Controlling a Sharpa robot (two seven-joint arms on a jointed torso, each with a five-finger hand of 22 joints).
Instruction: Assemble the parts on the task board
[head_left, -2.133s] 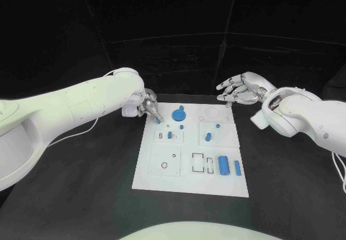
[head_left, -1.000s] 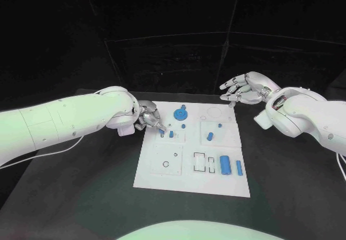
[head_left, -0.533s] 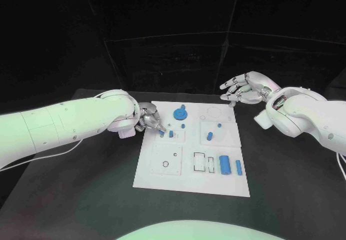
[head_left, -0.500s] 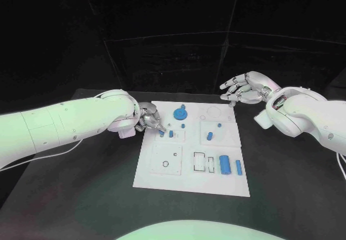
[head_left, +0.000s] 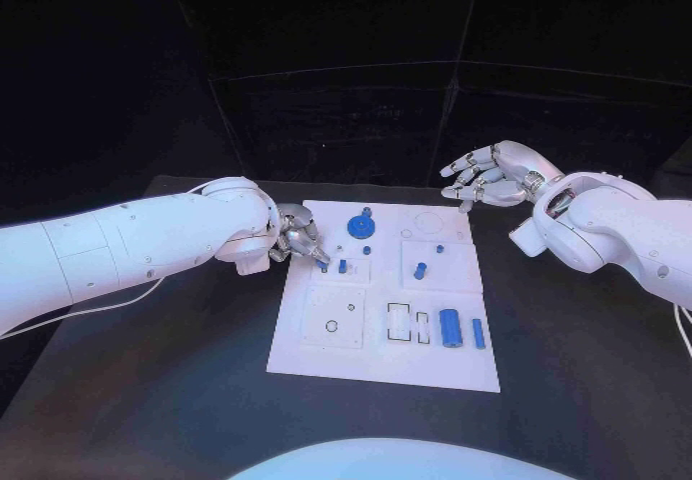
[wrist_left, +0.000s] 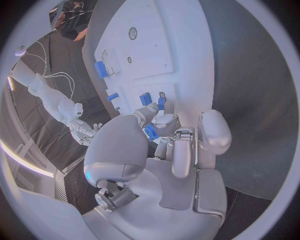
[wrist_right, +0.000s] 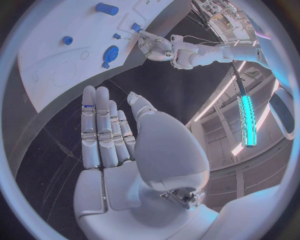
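Now | left silver hand (head_left: 299, 240) has moved in from the far-left corner of the white task board (head_left: 382, 355), pinching a small blue peg (head_left: 322, 263) over its left-hand sockets: insertion imminent | right silver hand (head_left: 486, 176) stays empty, fingers apart, beyond the board.

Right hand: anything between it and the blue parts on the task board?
Nothing visible. The right hand hovers open off the far right corner of the task board, holding nothing. The nearest blue peg lies in the open. The left hand works at the board's opposite edge, out of that path.
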